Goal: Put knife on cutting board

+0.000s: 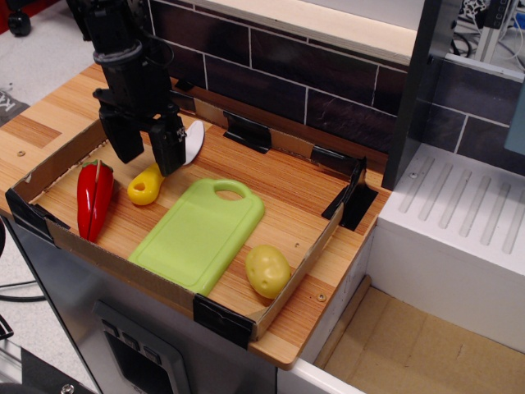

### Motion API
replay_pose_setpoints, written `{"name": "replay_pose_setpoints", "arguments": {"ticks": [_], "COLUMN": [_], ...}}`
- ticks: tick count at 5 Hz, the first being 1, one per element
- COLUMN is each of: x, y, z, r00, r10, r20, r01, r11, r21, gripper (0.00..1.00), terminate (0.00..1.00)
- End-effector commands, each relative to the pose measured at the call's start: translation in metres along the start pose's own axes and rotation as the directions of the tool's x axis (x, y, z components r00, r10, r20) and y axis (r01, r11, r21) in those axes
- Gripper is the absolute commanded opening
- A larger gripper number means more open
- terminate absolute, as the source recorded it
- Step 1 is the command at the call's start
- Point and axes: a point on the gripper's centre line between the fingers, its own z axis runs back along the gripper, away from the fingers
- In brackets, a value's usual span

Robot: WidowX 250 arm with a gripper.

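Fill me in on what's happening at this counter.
A single robot arm is working over a shallow cardboard tray. Its hand hangs open above the knife, one finger on each side of it, not gripping yet. The knife lies on the tray floor just left of the cutting board, which is bare. A red pepper and a potato lie nearby.

The right-hand one of the two black fingers (170, 148) covers the middle of the knife (146, 185), so only the yellow handle end below it and a sliver of white blade beside it show. The arm above the fingers runs off the top edge.
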Motion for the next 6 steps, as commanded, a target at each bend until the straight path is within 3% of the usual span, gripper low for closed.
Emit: {"name": "replay_pose_setpoints", "arguments": {"ticks": [1,3,4,6], "x": [0.004,0.007,0.011,0.02], "y": [-0.001,0.004,0.005,0.004], "z": [-0.004,-0.016,-0.017,0.007], "r00": [0.999,0.999,0.999,0.993], "r10": [0.005,-0.01,0.037,0.09], "r20": [0.042,0.04,0.032,0.074], "r01": [-0.008,0.006,-0.04,-0.096], "r11": [0.998,0.994,0.993,0.992], "r21": [0.069,0.106,0.107,0.077], "gripper": [1.0,1.0,0.0,0.0], "terminate": [0.0,0.0,0.0,0.0]}}
